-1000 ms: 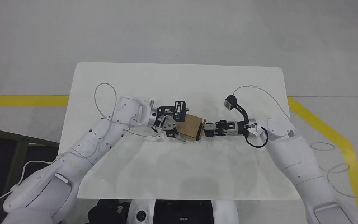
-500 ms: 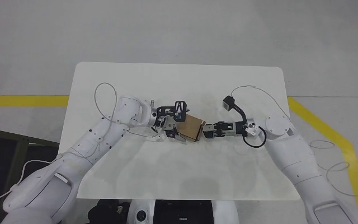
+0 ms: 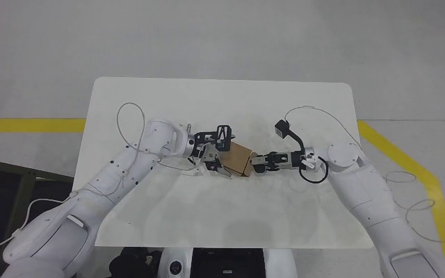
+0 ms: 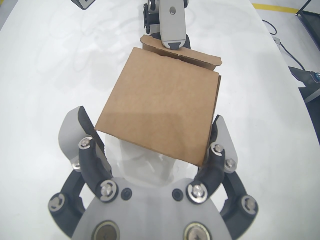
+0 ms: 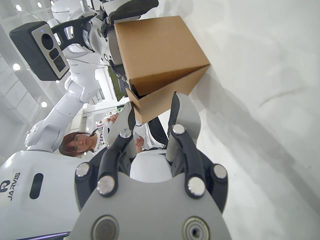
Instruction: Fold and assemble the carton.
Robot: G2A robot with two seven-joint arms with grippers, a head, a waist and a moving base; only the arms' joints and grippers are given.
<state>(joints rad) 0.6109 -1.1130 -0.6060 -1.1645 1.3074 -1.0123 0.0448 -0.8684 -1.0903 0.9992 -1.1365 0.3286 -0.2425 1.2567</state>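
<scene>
White rounded-rectangle desk [image 3: 278, 104] carries the job. Both arms meet at its middle, one from the left and one from the right.

Brown cardboard carton [image 3: 238, 158] sits mid-desk between the two tools, long axis roughly left-right and skewed a bit. The body is squared up into a box. Top panel is flat and its sides are folded down. Can't tell whether it rests on the desk or hangs just above it.

End flap [image 5: 160, 98] on the carton's right end is not fully shut. It stands out at an angle, with a dark gap showing between it and the box body. The flap edge has a rough, perforated look in the left wrist view.

Left tool [image 4: 150, 128] is clamped across the carton's left end. One dark pad is on each opposite side and both touch the cardboard.

Right tool [image 5: 152, 106] is pushing the end flap towards the box, fingers apart and both on the flap's outer side. The upper fingertip [image 4: 173, 44] presses on the flap right at the fold line.
</scene>
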